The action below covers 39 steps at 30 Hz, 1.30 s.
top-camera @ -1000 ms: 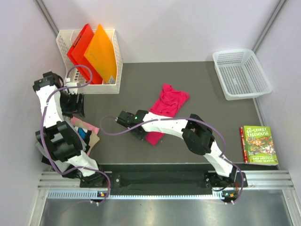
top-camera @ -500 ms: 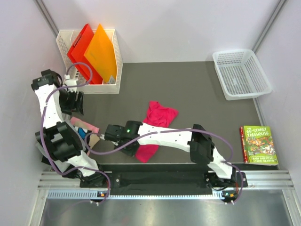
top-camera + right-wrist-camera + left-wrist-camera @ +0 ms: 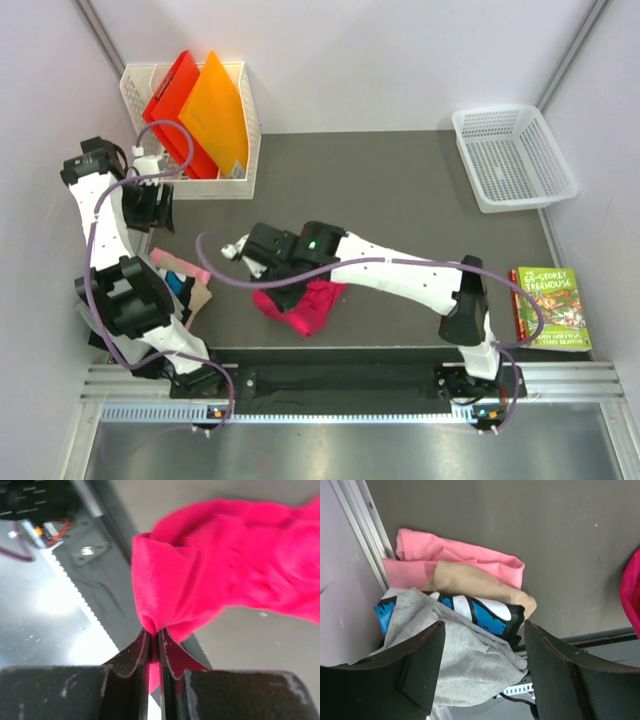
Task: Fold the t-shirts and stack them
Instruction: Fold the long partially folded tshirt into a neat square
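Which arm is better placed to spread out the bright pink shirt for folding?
Right. The right claw is shut on a bunched edge of the bright pink shirt. The left claw hangs open over the folded pile, apart from that shirt.

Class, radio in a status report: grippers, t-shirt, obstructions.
Right gripper shut on magenta t-shirt. Left gripper open near folded t-shirts. Purple cable loops between them.

Lit brightly and evenly from above, with only soft shadows on the dark table (image 3: pixel 400 180). Glares white off the near metal plate (image 3: pixel 45 605) in the right wrist view. Blurs the magenta shirt (image 3: pixel 225 565) slightly at close range.
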Available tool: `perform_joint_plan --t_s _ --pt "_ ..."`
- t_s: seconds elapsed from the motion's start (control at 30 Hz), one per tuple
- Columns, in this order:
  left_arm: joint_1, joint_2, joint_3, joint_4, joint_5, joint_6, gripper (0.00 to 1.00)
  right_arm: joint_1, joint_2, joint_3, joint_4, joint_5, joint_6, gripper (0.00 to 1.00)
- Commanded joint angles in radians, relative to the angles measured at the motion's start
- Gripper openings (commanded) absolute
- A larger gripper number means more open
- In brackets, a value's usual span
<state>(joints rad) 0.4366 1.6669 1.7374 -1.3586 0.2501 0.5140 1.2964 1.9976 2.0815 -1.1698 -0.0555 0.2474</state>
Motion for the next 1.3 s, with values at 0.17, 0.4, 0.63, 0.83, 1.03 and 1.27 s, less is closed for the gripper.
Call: perform_joint_plan --t_s 0.17,0.4,0.63,0.83,1.03,1.27 --pt "0.001 0.053 0.086 -0.139 0.031 -0.023 0.69 -0.245 -0.105 -0.116 0.122 -0.073 -0.045 0.00" --pt "-0.001 0.076 0.088 -0.139 0.038 -0.040 0.69 -0.371 -0.030 -0.115 0.160 -0.081 -0.115 0.00" --pt "-0.004 0.100 0.100 -0.145 0.052 -0.051 0.69 -0.469 0.039 -0.141 0.177 -0.081 -0.160 0.00" --pt "-0.013 0.108 0.099 -0.148 0.060 -0.052 0.69 -0.543 0.102 -0.202 0.226 -0.089 -0.160 0.00" --pt "-0.015 0.093 0.074 -0.148 0.063 -0.034 0.70 -0.623 0.168 -0.210 0.248 -0.101 -0.145 0.08" --pt "-0.025 0.051 0.013 -0.149 0.080 0.007 0.70 -0.666 0.230 -0.063 0.170 -0.002 -0.079 0.58"
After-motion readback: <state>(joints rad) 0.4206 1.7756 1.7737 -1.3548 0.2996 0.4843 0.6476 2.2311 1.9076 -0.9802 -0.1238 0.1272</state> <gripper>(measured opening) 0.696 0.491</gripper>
